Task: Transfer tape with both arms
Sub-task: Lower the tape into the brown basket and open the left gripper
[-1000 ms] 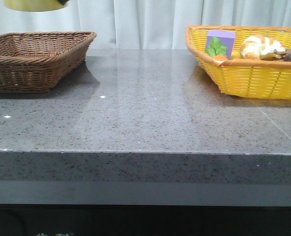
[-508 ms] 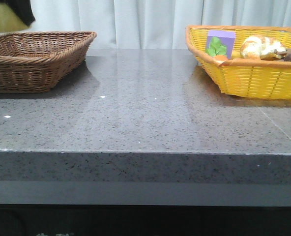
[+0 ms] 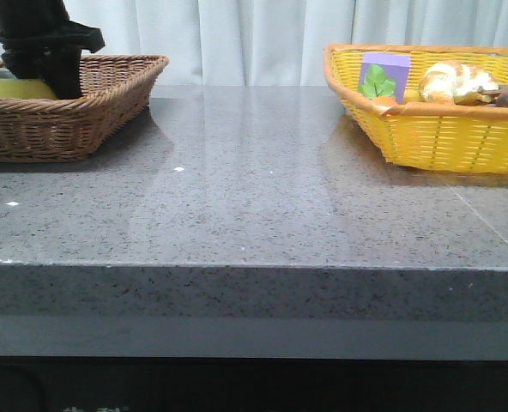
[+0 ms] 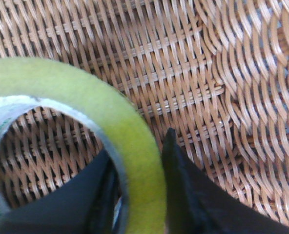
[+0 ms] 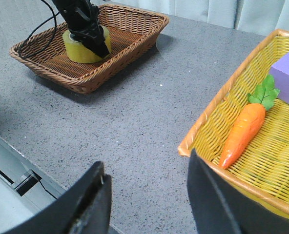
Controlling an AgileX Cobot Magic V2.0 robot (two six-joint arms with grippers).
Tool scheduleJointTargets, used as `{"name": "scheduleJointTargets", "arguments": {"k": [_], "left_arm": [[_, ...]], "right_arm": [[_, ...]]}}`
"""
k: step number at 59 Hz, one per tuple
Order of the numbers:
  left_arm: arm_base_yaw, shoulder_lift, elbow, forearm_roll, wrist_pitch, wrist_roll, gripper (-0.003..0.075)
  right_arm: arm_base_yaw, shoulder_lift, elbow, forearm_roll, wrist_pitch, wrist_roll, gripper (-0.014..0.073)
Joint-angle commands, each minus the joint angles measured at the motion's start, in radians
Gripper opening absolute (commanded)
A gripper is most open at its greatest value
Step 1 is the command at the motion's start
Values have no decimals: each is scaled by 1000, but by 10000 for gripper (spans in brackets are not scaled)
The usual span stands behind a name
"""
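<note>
Pretty much done: tape (image 5: pixel 84 46) sits in the brown basket (image 5: pixel 134 34), left fingers (image 4: pixel 137 195) clamped on its wall. Right fingers (image 5: pixel 147 195) spread, empty. Just release left.

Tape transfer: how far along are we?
Nearly done: the tape is down inside the brown basket. In hand: the left gripper pinches the roll's wall between its fingers. Left: release and withdraw. The right gripper is open and empty beside the yellow basket.

Left pincer (image 4: pixel 137 183) astride the tape (image 4: pixel 130 141) wall, one finger each side, over brown basket (image 4: pixel 222 73) weave
</note>
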Motion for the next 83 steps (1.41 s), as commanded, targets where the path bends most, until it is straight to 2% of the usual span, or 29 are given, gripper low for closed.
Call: {"name": "scheduleJointTargets", "arguments": {"k": [1, 5, 9, 24, 36, 50, 63, 83], "left_arm": [[-2, -69, -36, -26, -21, -2, 309], [-2, -69, -36, -26, -14, -2, 380], [-2, -69, -36, -28, -6, -2, 414], [-2, -129, -36, -82, -6, -13, 407], [-6, -234, -36, -222, -6, -21, 407], [-120, -386, -10, -217, -6, -36, 407], [-243, -569, 174, -118, -60, -40, 407], [-331, -900, 642, -114, -247, -38, 407]], "right_arm": [[-5, -2, -24, 2, -81, 0, 388], [-5, -2, -24, 2, -81, 0, 388], [-5, -2, -24, 2, -81, 0, 388], [-5, -2, -24, 2, -81, 0, 388], [-5, -2, -24, 2, -81, 0, 388], [-5, -2, -24, 2, -81, 0, 388], [-5, -2, -24, 2, -81, 0, 388], [-5, -2, -24, 2, -81, 0, 388]]}}
